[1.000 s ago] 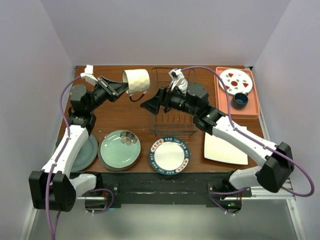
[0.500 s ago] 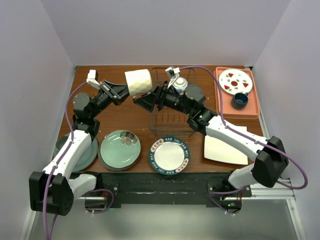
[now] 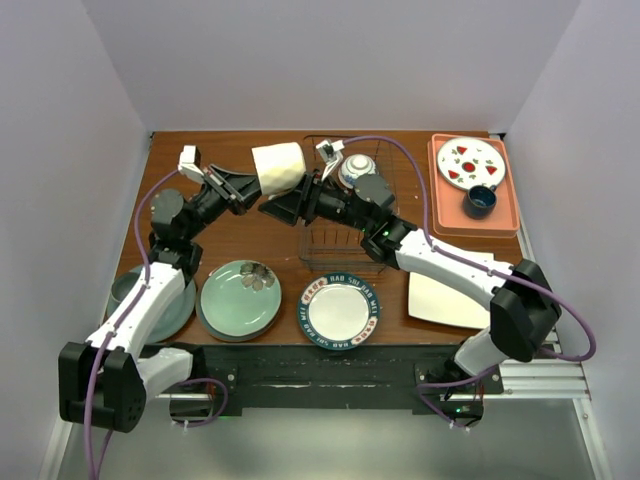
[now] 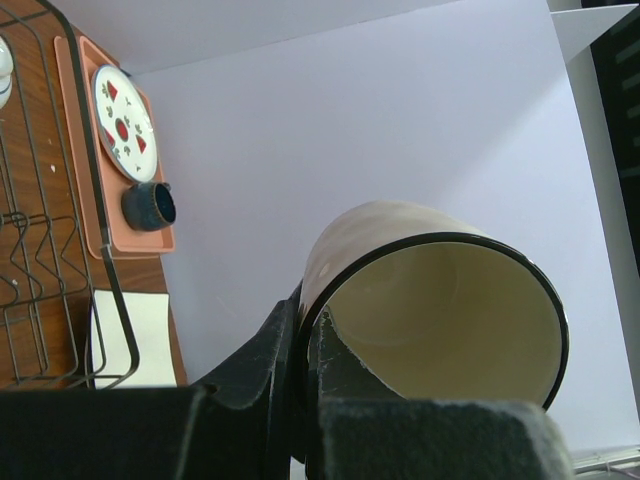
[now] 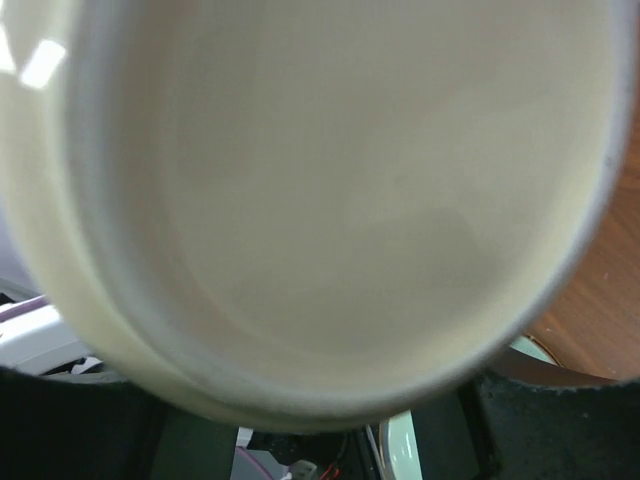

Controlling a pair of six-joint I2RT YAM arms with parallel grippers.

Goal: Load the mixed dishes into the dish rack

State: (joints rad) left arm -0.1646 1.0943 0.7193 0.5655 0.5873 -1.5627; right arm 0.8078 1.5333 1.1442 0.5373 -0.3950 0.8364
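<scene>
My left gripper is shut on the rim of the cream mug, one finger inside and one outside. It holds the mug in the air on its side, left of the dish rack. My right gripper is open at the mug's base, which fills the right wrist view, with a dark finger on each side. The small blue-white bowl is in the rack. The pale green flower plate lies on the teal-blue plate. The patterned-rim plate and the white square plate lie at the front.
An orange tray at the back right holds the white plate with red marks and the dark blue cup. A grey-green plate lies under my left arm. The left wrist view shows the rack and the tray.
My left gripper has kept the mug in about the same place. My right gripper has moved left from the rack front to the mug's base.
</scene>
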